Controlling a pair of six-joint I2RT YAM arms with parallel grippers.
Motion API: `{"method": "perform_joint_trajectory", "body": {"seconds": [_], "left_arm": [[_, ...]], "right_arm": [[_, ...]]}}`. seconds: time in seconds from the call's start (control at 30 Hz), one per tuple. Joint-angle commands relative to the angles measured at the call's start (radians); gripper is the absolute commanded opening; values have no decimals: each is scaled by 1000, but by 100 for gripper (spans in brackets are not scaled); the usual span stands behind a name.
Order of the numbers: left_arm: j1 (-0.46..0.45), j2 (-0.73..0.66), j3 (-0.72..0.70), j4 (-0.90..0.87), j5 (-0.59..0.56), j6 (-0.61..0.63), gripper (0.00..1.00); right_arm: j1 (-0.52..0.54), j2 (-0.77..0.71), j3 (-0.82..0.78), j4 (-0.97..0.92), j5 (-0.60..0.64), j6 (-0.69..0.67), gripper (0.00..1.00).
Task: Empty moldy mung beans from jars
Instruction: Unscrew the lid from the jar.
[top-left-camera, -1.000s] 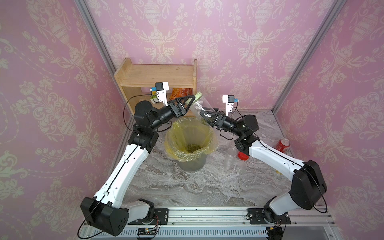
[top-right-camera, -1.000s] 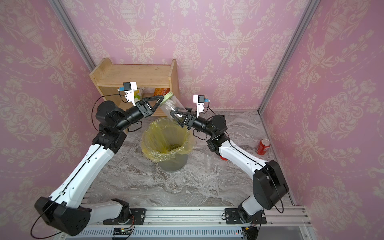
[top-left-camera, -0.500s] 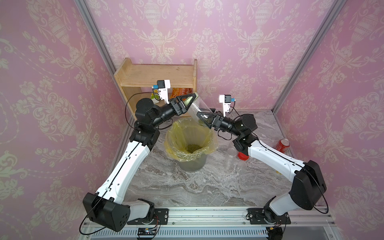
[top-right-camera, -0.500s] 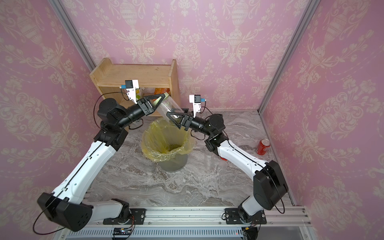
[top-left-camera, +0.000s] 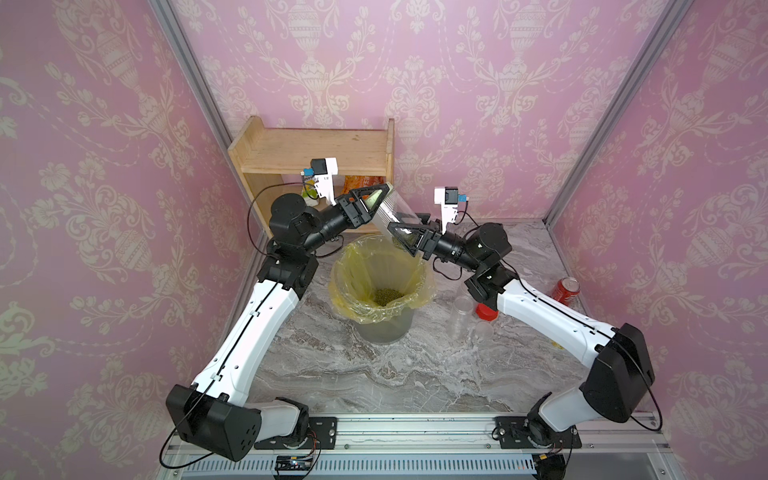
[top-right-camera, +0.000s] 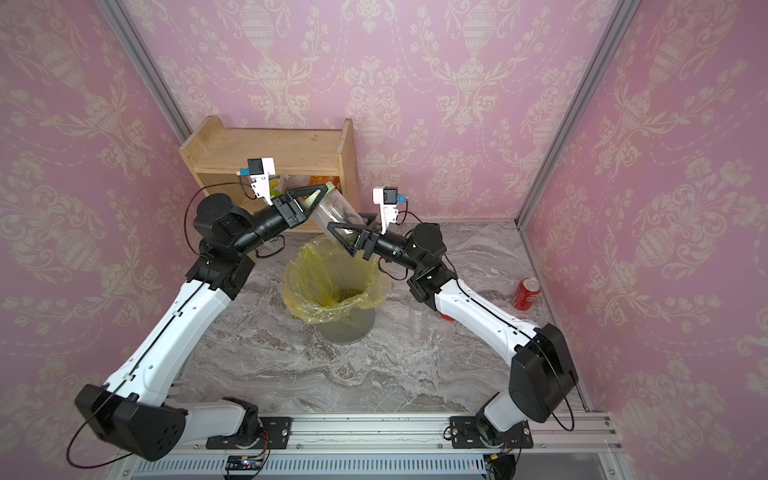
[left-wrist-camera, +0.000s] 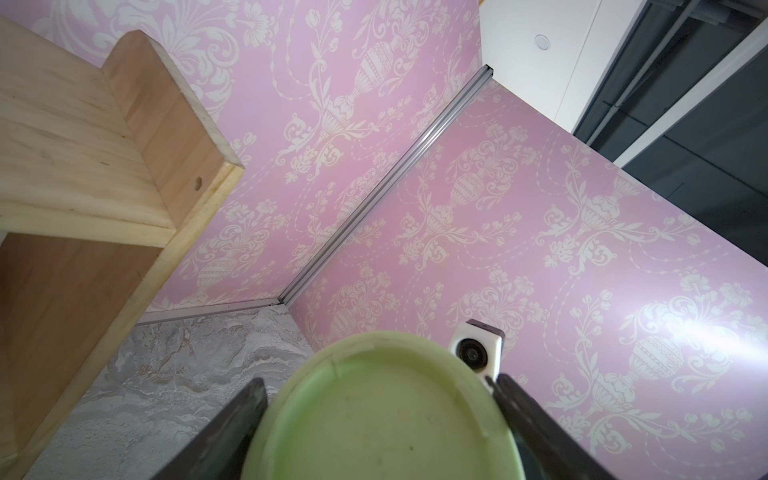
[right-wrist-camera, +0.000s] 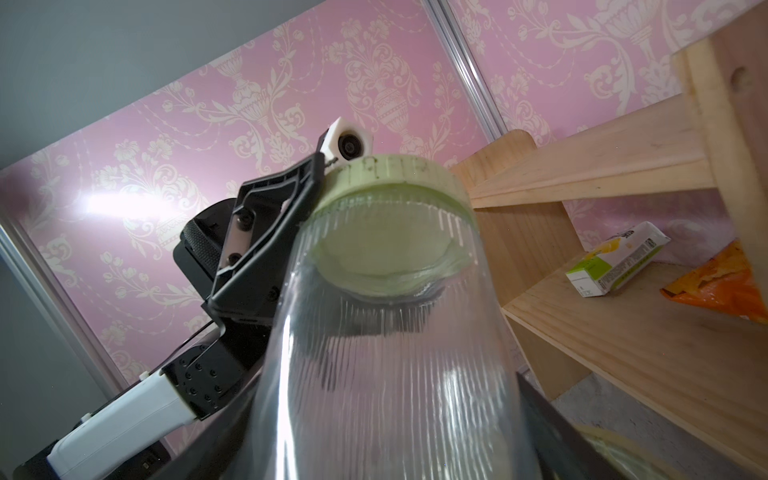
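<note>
Small red thing (top-left-camera: 485, 311) half hidden under the right arm (top-left-camera: 540, 318), lid or jar unclear

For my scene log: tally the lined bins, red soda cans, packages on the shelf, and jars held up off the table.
Lined bin: 1
Red soda can: 1
Packages on the shelf: 2 (carton, orange bag)
Held jar: 1
Total: 5

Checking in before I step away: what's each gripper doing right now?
Left gripper: closed on the pale-green lid.
Right gripper: closed on the clear jar.
</note>
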Motion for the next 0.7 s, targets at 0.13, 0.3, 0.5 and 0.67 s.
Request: {"method": "perform_joint_trajectory", "body": {"seconds": [0.13,0.3,0.5,0.67], "left_arm": [[-22,-36,23,-159,-158,46,47],[-30,-32,8,-159,-215,-9,47],[-30,-27,56,-267,-282,48,49],[-30,-24,86,-312,-335,68,48]], "right_arm": [[188,-130,65,-234,189,-451,29],[252,-118,121,-339,255,-574,29],[268,-61,221,-462,275,-636,29],[307,-20,282,-518,344,-711,29]]}}
